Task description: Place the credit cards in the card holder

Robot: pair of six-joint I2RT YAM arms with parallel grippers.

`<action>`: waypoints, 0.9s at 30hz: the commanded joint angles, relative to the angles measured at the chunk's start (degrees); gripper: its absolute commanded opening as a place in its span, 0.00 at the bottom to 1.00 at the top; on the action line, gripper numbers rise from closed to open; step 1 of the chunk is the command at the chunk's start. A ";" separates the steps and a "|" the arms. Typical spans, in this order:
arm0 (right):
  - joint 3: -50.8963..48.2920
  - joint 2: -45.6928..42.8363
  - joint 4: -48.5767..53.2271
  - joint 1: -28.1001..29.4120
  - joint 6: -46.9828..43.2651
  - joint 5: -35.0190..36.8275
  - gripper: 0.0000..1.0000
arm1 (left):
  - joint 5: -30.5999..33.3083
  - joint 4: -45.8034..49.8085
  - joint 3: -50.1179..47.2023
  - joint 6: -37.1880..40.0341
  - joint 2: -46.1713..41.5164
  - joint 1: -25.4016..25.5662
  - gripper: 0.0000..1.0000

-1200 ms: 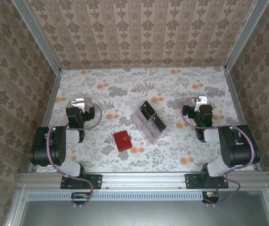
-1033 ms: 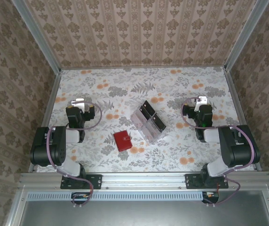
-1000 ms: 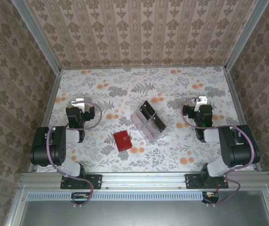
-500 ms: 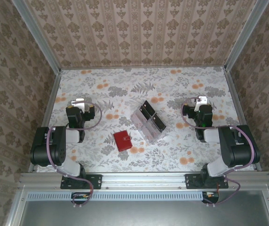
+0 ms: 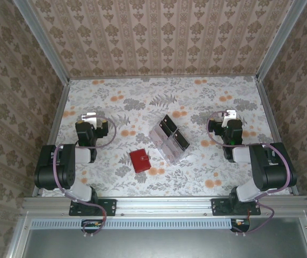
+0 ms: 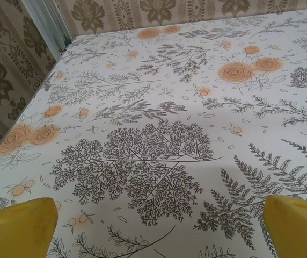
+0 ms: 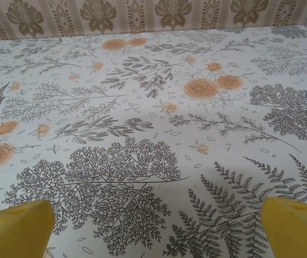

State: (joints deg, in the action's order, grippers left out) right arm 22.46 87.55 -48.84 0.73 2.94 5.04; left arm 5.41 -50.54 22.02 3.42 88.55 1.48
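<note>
Credit cards [image 5: 168,125] wait for a first pickup; none is in the holder yet. On the floral desk [image 5: 143,97], the left hand [image 5: 89,116] and right hand [image 5: 229,114] are spread wide and empty, well apart from everything. Mid-desk lies the clear tray [image 5: 170,152] with the black cards inside. Just to its left is the red card holder [image 5: 139,160], seemingly closed. Next move, likely: open the holder, then pinch one thin card by its edge.

This looks like a robot test booth in a lab, dressed up as a home. The surface [image 5: 143,97] wears a floral cloth and the walls [image 5: 164,32] patterned wallpaper. Bare aluminium framing [image 5: 164,205] carries the left arm [image 5: 57,166] and right arm [image 5: 269,166], bolted on.
</note>
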 commanded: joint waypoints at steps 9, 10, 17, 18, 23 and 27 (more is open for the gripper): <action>0.66 -2.58 1.54 -0.20 0.22 0.63 1.00 | -5.77 -1.27 -0.20 -1.10 -0.67 -1.54 1.00; 0.92 -3.73 2.98 -0.19 0.36 1.16 1.00 | -5.67 -0.97 -0.13 -0.61 -1.55 -1.25 1.00; 5.92 -12.90 19.24 -0.19 2.15 2.38 1.00 | 1.21 10.32 3.11 0.88 -8.40 2.05 1.00; 7.63 -14.25 23.38 -0.19 3.56 2.83 1.00 | 2.51 11.31 3.18 0.76 -9.41 2.26 1.00; 13.90 -19.62 38.51 -0.77 16.36 7.13 1.00 | 6.81 17.89 4.98 -0.60 -15.64 3.64 1.00; 18.31 -21.85 47.64 -0.16 18.53 -4.09 1.00 | 11.03 33.89 11.70 -9.24 -21.05 4.72 1.00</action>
State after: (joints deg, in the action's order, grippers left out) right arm 38.15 67.11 -13.02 0.25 16.25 6.83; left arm 11.86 -28.08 28.53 0.56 70.74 5.45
